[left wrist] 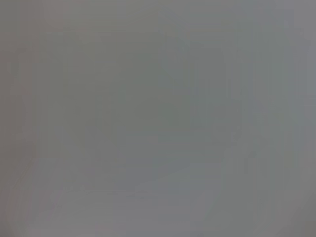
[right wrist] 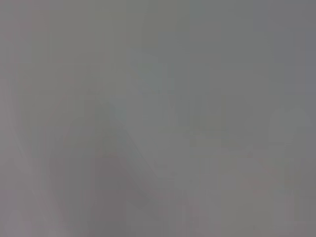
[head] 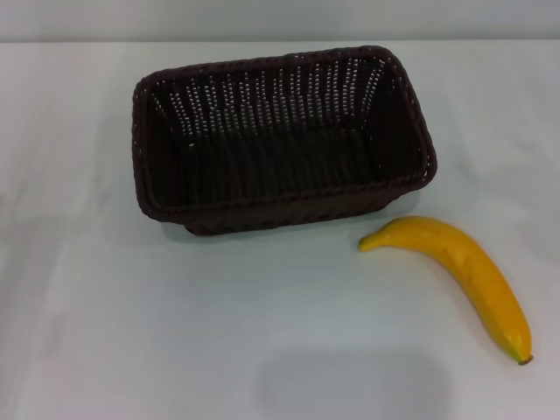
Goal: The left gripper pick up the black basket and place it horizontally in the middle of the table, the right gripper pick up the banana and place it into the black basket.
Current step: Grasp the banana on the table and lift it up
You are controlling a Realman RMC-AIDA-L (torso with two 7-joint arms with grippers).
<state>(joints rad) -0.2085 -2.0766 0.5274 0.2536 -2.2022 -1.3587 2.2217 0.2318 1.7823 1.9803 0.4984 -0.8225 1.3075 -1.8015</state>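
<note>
A: What takes up most of the head view?

B: The table point(head: 105, 332), plain white and smooth, running across nearly the whole picture, with a paler strip along the far edge.

A: And on it?

B: The black basket point(head: 411, 140) comes next in size. It sits upright on the far half of the table, roughly centred, its long side running left to right with a slight skew. The weave is very dark, the rim braided, the corners rounded, and light shows through the open sides at the back wall. Its inside is bare.

A: Where is the banana?

B: The banana point(head: 464, 267) lies flat on the table on the robot's right, just beside the basket's near right corner but not touching it. It is outside the basket. Its tapered stem end points toward the basket; the curved yellow body runs away to the near right and ends in a small brown tip.

A: The grippers?

B: Neither the left gripper nor the right gripper shows in the head view. Both wrist views give only a flat grey blur, with no fingers to be made out, so I cannot tell whether either one is spread or pressed together.
</note>
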